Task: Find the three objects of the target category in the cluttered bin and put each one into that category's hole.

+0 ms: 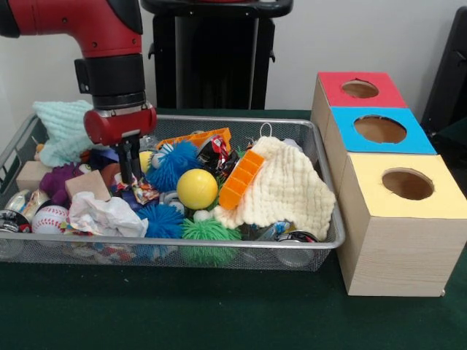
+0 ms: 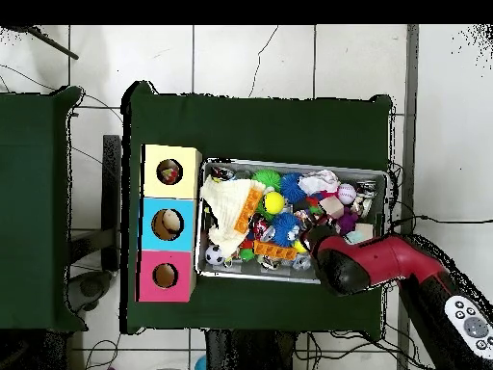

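Gripper (image 1: pixel 130 169), jaw state unclear, down in crammed bin (image 1: pixel 321 244) beside a white bag (image 1: pixel 107 216), possibly dotted.

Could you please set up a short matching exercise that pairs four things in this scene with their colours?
Things:
1. smooth ball
2. spiky ball at the basket's front edge
3. top of the box farthest from the camera
4. pill organiser on the cream cloth

Colours:
A. orange
B. red
C. yellow
D. green

Pairs: 1-C, 2-D, 3-B, 4-A
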Controlling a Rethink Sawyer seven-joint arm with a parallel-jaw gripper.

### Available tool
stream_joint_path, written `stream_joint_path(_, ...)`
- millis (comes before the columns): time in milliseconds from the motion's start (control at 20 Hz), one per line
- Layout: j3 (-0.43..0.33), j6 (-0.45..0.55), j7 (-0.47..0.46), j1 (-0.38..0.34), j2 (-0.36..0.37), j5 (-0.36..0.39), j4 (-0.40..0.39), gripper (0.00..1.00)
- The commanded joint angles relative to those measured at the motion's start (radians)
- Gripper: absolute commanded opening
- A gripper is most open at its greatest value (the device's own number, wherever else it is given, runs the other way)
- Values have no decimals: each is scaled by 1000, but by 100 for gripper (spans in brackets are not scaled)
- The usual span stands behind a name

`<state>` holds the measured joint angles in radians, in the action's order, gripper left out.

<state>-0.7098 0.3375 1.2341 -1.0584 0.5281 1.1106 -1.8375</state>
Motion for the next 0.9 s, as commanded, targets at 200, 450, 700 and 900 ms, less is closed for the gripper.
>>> stream_joint_path(200,60,-42,25,35,-22,54,-3,0)
stream_joint_path(450,26,3,66,51,149,-45,-126,0)
stream_joint_path(700,-87,118,24,19,329,-268,-229,0)
stream_joint_path(900,-124,161,10,40,395,-389,-244,0)
